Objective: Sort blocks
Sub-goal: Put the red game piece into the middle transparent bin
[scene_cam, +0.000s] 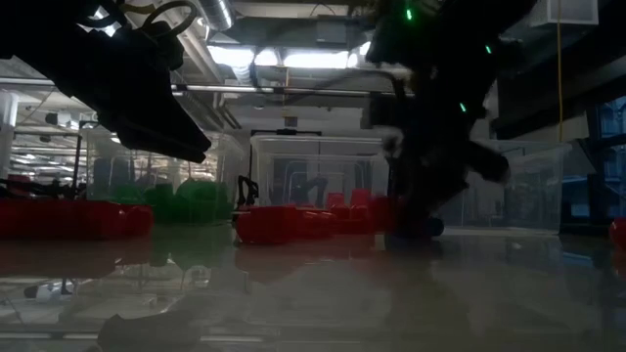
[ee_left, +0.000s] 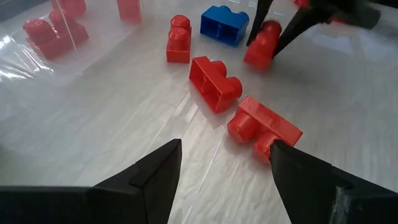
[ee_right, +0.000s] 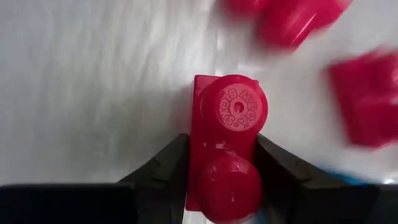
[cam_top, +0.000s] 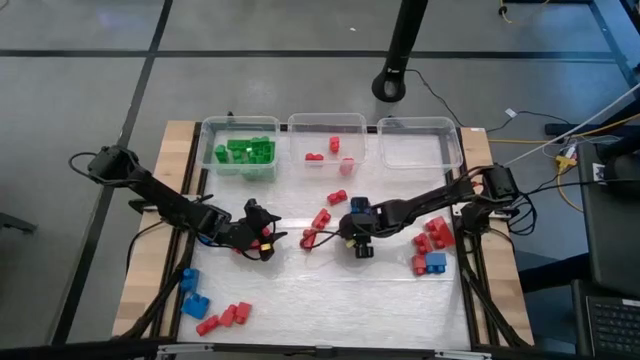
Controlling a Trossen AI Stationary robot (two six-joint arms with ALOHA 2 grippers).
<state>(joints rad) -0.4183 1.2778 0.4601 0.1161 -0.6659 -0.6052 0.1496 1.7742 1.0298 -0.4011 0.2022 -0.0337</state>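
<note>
White and glossy, the surface (cam_top: 330,300) sits on a wooden frame over a grey floor, and we read it from its left edge across. Near the front-left corner we see two blue blocks (cam_top: 192,293) and, just beside them, a short row of red blocks (cam_top: 224,317). Along the far edge stand three clear bins: the left bin (cam_top: 240,147) is packed with green blocks (cam_top: 245,151), the middle bin (cam_top: 327,145) holds a few red ones (cam_top: 333,152), and the right bin (cam_top: 420,143) comes last.

Our left claw (cam_top: 262,240) hangs left of centre with its fingers (ee_left: 155,171) spread wide and nothing between them; two red blocks (ee_left: 239,106) lie just ahead of it. Farther right, near the middle of the surface, the right claw (cam_top: 360,243) is moving just above the surface, its fingers (ee_right: 163,168) pressed against both sides of a red two-stud block (ee_right: 222,146). A blue block (ee_left: 224,25) sits just beside that grip. By the right edge we see a cluster of red blocks (cam_top: 434,237) with one blue block (cam_top: 436,262) touching it.
</note>
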